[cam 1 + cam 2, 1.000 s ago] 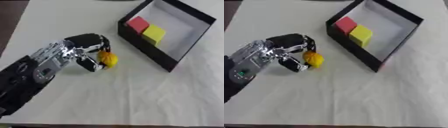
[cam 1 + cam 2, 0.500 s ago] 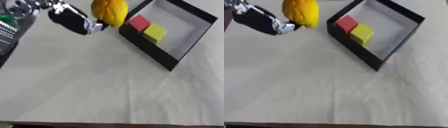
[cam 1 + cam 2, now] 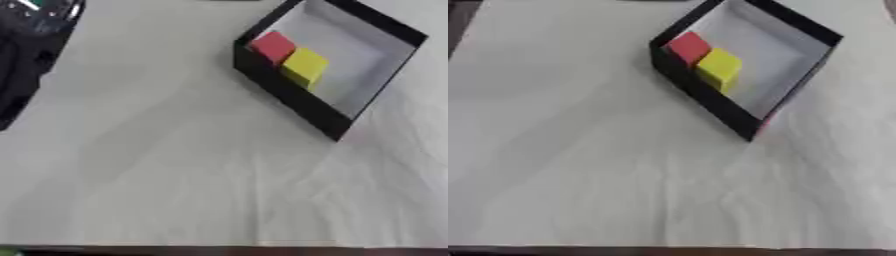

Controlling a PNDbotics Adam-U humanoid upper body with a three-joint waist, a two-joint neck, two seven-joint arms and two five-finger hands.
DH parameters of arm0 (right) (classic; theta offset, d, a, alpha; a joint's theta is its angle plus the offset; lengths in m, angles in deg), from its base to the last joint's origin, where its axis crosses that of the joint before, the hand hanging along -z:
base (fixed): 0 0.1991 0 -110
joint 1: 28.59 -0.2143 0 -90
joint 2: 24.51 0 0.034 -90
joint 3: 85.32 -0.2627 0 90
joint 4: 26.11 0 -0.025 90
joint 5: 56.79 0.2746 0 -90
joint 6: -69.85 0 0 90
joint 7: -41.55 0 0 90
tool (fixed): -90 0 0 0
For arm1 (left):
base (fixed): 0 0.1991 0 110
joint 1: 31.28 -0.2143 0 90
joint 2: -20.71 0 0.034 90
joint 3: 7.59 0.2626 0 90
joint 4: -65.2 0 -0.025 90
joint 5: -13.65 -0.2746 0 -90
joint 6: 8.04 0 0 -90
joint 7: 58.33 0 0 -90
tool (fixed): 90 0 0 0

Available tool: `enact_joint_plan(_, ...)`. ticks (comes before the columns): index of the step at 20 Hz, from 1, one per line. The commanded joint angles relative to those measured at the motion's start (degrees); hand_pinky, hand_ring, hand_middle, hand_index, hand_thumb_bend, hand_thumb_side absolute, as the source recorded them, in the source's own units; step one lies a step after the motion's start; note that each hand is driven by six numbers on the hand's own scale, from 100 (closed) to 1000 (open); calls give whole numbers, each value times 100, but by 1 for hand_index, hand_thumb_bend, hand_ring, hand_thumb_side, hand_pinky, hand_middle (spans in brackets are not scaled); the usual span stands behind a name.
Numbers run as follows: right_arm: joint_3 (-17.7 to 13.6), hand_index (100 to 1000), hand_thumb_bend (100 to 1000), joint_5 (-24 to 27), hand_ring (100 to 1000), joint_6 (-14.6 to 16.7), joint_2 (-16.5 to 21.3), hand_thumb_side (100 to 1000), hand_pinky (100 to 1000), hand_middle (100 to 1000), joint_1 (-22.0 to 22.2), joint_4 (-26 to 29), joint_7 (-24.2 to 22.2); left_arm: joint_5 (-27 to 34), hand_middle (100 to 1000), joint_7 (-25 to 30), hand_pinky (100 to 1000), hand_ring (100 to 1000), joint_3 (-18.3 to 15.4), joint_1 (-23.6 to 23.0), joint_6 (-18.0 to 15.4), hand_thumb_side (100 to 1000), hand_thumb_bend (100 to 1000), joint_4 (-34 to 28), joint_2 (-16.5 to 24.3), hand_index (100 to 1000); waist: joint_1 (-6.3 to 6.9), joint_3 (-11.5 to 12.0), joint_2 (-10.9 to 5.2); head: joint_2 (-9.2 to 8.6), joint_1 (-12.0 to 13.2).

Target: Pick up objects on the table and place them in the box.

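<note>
Showing the black box (image 3: 297, 102) askew on the pale counter (image 3: 175, 175), a red block (image 3: 273, 46) and yellow block (image 3: 304, 66) touching along its near-left wall, leaving room beyond; the left arm (image 3: 31, 45) exits upper left, its hand apparently out of view, so its state and load cannot be told

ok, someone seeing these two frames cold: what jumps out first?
The black box at upper right, open-topped with a pale floor, sits askew on the light table. Inside, a red block and a yellow block sit side by side against its near-left wall. In the left eye view, part of the robot's dark left arm shows at the upper-left edge; no hand is visible.
</note>
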Motion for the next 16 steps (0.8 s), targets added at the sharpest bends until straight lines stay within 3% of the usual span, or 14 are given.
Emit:
enact_joint_plan(1, -89, 888, 100, 77, 892, 55, 237, 553, 983, 847, -93, 99, 20, -481, 650, -128, 717, 683, -129, 209, -424, 100, 276, 570, -420, 589, -37, -35, -126, -98, -33)
enact_joint_plan(6, -181, 885, 100, 23, 895, 8, 263, 551, 993, 852, -213, 99, 248, -1448, 650, -672, 716, 684, -381, 233, -921, 100, 289, 1422, -1157, 588, -66, -144, -66, -232, 67)
enact_joint_plan(10, -178, 884, 100, -57, 897, -42, 273, 552, 994, 849, -301, 99, 442, -2043, 650, -1112, 715, 683, -541, 132, -1181, 100, 293, 2053, -1532, 589, -59, -219, -23, -304, 143)
enact_joint_plan(16, -62, 884, 100, -46, 895, -54, 242, 551, 993, 847, -455, 99, 345, -3025, 664, -1764, 718, 696, -690, -77, -1517, 100, 360, 2802, -1989, 611, -46, -327, 55, -419, 259)
